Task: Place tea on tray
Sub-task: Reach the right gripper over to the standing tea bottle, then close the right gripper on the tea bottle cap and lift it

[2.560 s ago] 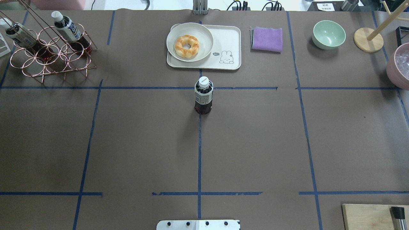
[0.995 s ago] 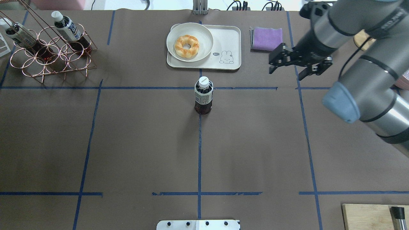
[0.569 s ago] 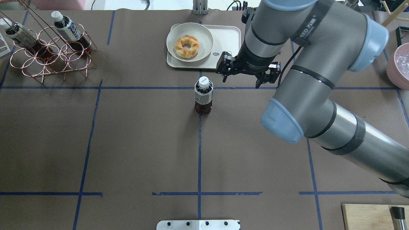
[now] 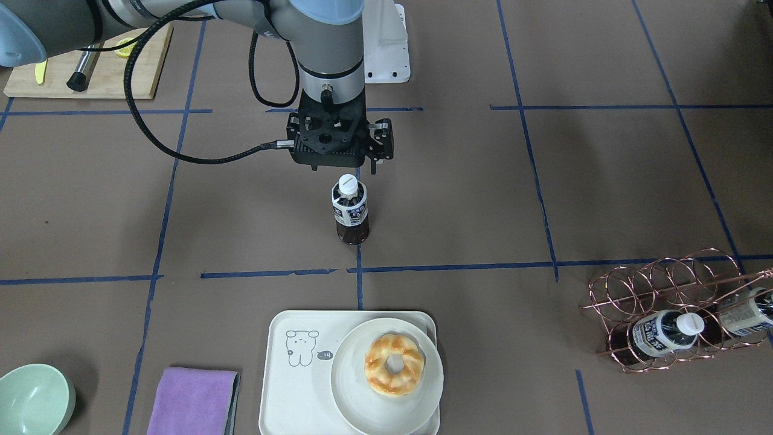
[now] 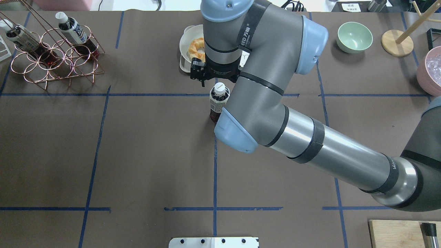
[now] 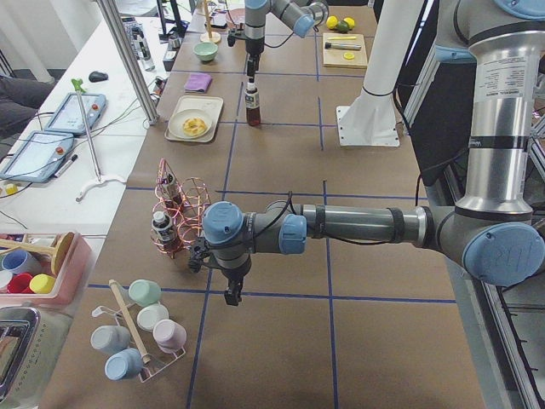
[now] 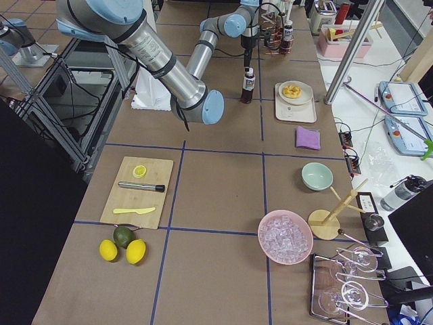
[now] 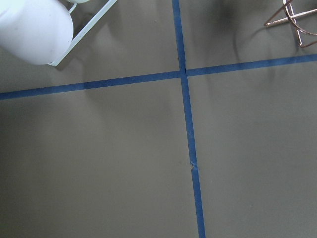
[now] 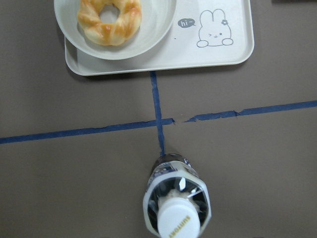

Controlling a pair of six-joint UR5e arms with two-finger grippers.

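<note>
- Table [image 4: 543, 181]: the tea stands upright on it at a tape cross, near the tray, not on it.
- Tray [image 4: 284, 386]: a plate [image 4: 356, 417] fills one half. Set down on that rim, the tea could tip.
- Tea [image 4: 351, 208]: tall and narrow. If I clip its cap coming down, it topples.
- My right tool [image 4: 339, 162]: fingers apart, above the tea.
- My left tool [image 6: 232, 294]: far off, open and empty.

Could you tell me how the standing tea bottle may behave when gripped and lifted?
The tea stands tall on a narrow base, so a sideways nudge could tip it. Holding dark liquid, it probably feels heavy for its size. Its clear plastic may flex.
</note>
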